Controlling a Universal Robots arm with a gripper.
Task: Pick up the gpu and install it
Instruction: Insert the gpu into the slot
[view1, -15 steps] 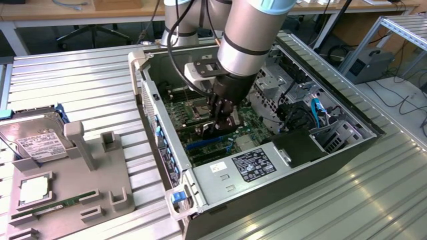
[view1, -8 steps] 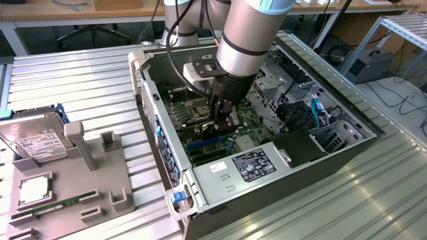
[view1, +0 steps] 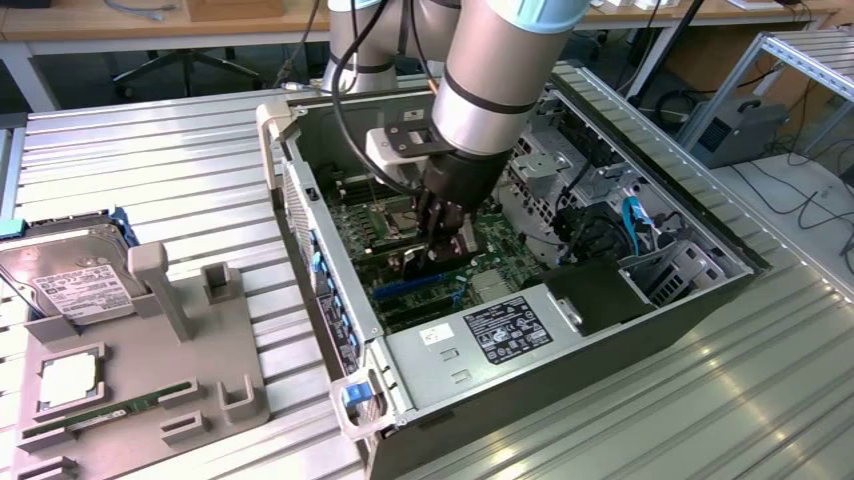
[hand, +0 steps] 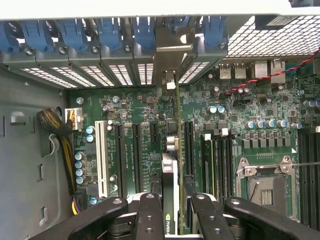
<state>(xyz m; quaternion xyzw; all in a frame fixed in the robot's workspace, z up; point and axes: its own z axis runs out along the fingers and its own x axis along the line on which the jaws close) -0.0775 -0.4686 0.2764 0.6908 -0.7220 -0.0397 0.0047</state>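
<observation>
Inside the open PC case (view1: 304, 190), the gripper (hand: 175, 205) is clenched on the gpu (hand: 170, 167), holding it edge-on over the motherboard (hand: 145, 107) with its silver bracket (hand: 172, 52) at the rear slot openings. Whether the connector has entered 1 of the black expansion slots (hand: 188, 150) cannot be told. Seating likely demands a card edge parallel to the slot, a bracket clear of the blue retainers (hand: 142, 30), and straight, even pressure.

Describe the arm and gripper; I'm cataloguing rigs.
The arm is a silver-grey tube with a pale blue joint cap and a black band. A grey block sits at the wrist, trailing a black cable. The gripper is black; its jaws have screw holes.
</observation>
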